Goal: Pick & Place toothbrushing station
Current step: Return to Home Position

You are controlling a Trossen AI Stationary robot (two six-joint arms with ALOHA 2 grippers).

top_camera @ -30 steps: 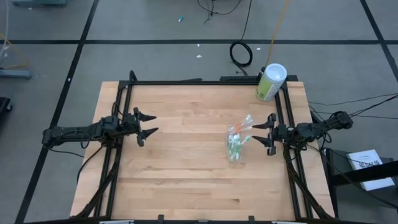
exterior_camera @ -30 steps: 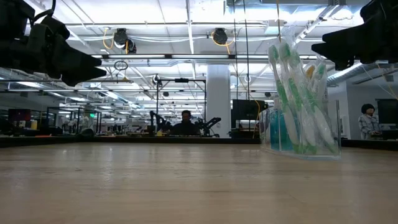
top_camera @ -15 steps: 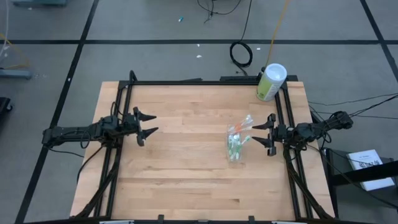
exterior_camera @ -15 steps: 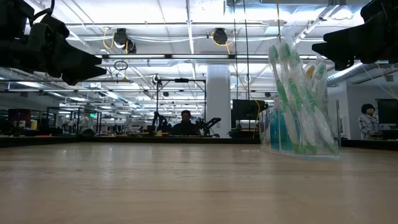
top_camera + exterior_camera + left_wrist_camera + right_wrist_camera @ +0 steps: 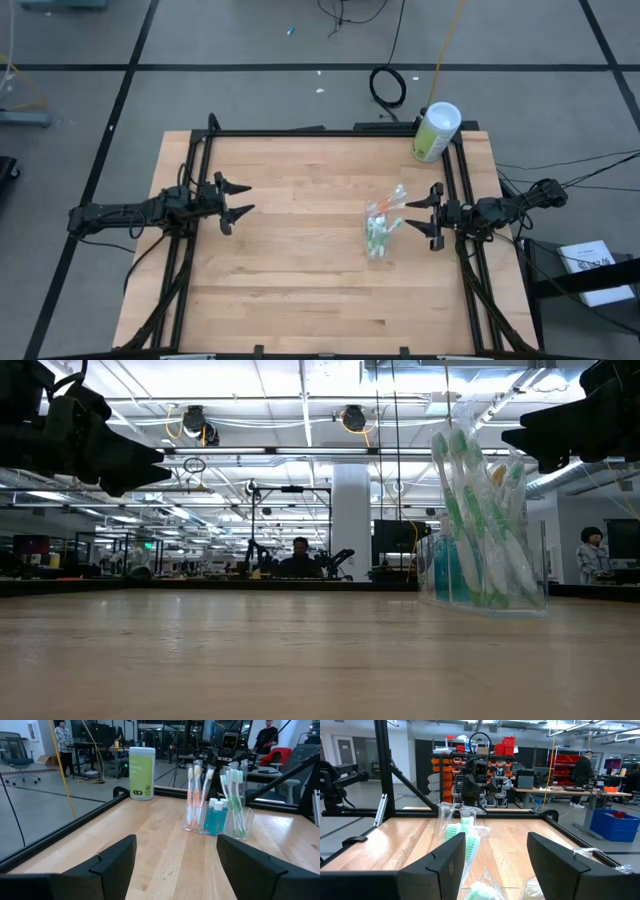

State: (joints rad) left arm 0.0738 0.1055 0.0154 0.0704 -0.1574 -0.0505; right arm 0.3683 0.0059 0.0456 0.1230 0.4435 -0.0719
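Subject of inspection: the clear organizer (image 5: pixel 379 233), standing upright on the tabletop (image 5: pixel 300 270) and loaded. Green toothbrushes (image 5: pixel 234 795) fill one compartment, orange-and-white toothbrushes (image 5: pixel 194 790) another, and teal tubes (image 5: pixel 215 817) sit between them. The pale-green canister (image 5: pixel 436 131) is well apart from the organizer, at the tabletop's corner. My right end effector (image 5: pixel 409 214) hangs just beside the organizer, not touching it, fingers spread apart and holding nothing. My left end effector (image 5: pixel 243 199) is well apart from the organizer across the tabletop, likewise spread and empty. Handling assessment: I judge the organizer to be thin, stiff plastic, light in itself, smooth and therefore slippery under my pads. The tall brushes stand well above its rim, so it is likely top-heavy and inclined to tip if pushed high up. The brushes lean loosely and would shift or rattle when it is moved. Recommended hold: across two opposite walls, low down and below the brush heads, with moderate squeeze, since a thin wall may flex or crack. A single toothbrush is best taken by its handle just above the organizer's rim and drawn straight up.
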